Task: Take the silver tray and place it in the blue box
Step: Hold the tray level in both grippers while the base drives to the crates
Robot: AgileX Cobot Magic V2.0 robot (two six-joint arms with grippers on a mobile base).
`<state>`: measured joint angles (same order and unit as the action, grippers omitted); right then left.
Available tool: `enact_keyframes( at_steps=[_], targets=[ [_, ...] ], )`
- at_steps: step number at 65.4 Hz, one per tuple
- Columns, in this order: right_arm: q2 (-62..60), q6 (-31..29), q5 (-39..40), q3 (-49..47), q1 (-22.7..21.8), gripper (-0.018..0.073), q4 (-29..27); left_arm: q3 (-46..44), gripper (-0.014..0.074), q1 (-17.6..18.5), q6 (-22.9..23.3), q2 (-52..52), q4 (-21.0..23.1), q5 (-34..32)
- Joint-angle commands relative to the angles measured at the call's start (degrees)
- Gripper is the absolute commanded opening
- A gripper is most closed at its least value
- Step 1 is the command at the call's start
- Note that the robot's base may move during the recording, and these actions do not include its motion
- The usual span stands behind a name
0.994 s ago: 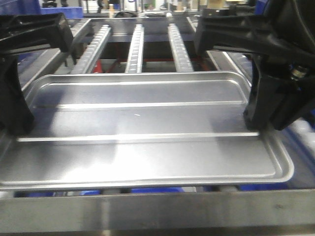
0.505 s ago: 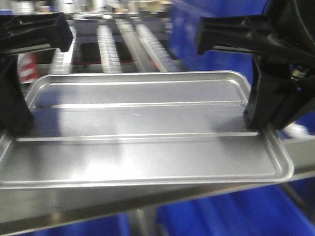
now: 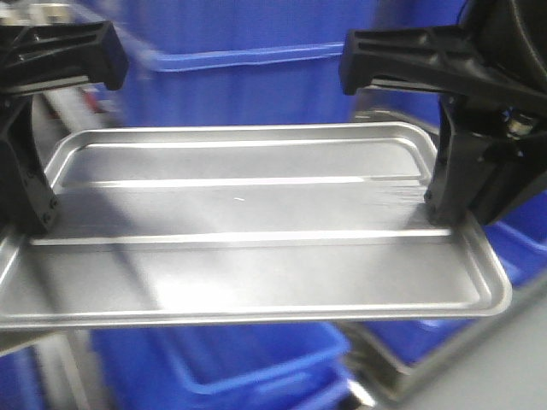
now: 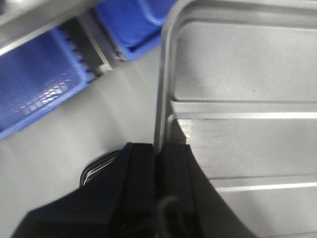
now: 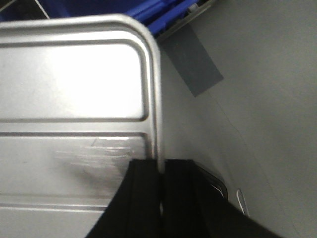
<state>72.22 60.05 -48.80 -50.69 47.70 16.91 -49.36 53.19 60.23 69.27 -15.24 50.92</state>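
The silver tray (image 3: 248,213) hangs level in the air across the front view, held by both short ends. My left gripper (image 3: 30,213) is shut on its left rim, which runs between the black fingers (image 4: 143,163) in the left wrist view. My right gripper (image 3: 449,213) is shut on the right rim, which the right wrist view shows pinched at the gripper (image 5: 162,166). The tray (image 5: 74,74) carries nothing. A large blue box (image 3: 256,77) with a thick rim stands just behind the tray's far edge.
More blue crates (image 3: 248,363) sit below the tray's near edge, and others (image 4: 34,84) lie below and left of it. Grey floor (image 5: 257,124) with a dark tape patch (image 5: 198,59) shows under the tray's right end.
The background has swept from roller conveyor rails to blue crates while the tray and both grippers keep their place in the view. Both grips are unchanged.
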Motion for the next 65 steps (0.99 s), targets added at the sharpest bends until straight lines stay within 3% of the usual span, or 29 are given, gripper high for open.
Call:
enact_keyframes(
  at_steps=[1, 65],
  targets=[
    [-1.73, 0.35, -1.78, -1.09, -0.29, 0.0049, 3.89, -1.07, -0.0104, 0.25, 0.59, -1.12, -2.75, 1.99],
    [-1.73, 0.35, -8.15, -1.09, -0.29, 0.0049, 3.89, -1.07, -0.0104, 0.25, 0.59, -1.12, -2.67, 2.10]
  ],
)
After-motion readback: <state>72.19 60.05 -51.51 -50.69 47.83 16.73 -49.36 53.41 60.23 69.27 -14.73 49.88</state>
